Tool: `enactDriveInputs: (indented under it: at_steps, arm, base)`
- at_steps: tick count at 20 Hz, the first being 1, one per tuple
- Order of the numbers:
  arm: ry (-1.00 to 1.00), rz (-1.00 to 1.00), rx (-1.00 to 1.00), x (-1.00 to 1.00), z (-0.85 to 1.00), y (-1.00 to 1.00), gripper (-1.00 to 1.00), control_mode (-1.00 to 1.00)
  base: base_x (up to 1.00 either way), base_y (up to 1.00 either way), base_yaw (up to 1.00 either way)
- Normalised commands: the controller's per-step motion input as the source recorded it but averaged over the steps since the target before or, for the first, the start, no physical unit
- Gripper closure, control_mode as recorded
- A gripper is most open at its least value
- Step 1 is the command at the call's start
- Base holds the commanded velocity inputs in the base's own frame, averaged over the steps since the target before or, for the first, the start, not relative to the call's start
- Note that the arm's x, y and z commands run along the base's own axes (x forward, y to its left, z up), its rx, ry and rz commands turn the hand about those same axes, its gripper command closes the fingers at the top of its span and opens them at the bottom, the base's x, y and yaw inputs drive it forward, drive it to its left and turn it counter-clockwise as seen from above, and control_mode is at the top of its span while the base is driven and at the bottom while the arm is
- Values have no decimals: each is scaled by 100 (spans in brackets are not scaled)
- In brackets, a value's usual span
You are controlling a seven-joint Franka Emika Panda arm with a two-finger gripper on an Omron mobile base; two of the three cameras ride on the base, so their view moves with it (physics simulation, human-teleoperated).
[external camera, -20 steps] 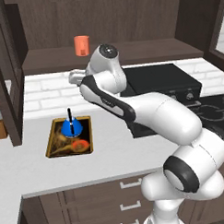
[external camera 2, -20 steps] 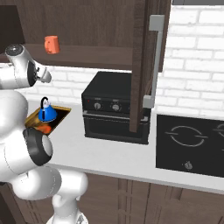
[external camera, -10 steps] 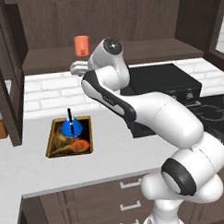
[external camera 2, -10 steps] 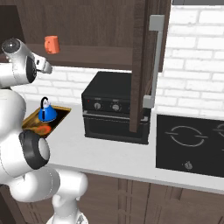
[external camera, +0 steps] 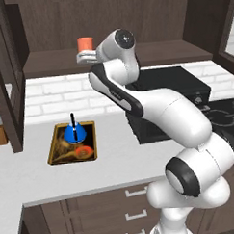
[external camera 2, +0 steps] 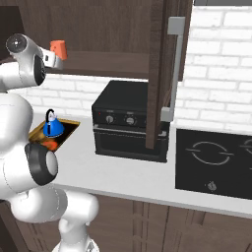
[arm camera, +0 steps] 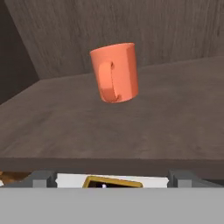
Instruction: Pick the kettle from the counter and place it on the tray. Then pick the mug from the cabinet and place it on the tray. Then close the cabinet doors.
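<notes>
Gripper (external camera: 85,55) wide open, level with the cabinet shelf, just short of the mug (arm camera: 114,72).
Left to right: kettle (external camera: 74,133) already sat on the tray (external camera: 57,149) on the table; mug stood upright, likely light, rigid, smooth; best pinched across its body.

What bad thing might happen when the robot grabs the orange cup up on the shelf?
1. The mug stands alone on the cabinet shelf; the open gripper could bump it and tip it or push it deeper.
2. The kettle already takes part of the tray, so the mug might knock it when set down.
</notes>
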Motion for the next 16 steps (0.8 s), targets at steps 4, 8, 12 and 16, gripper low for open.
enactDriveInputs:
  at_steps: [4,8,12,16]
  arm:
    - [3,0,0,18,25,0,-100,-100]
    - [1,0,0,26,0,0,-100,-100]
    - [1,0,0,30,0,0,-100,-100]
    - [5,0,-2,25,0,1,-100,-100]
  base:
    - [0,0,0]
    - [0,0,0]
    - [0,0,0]
    - [0,0,0]
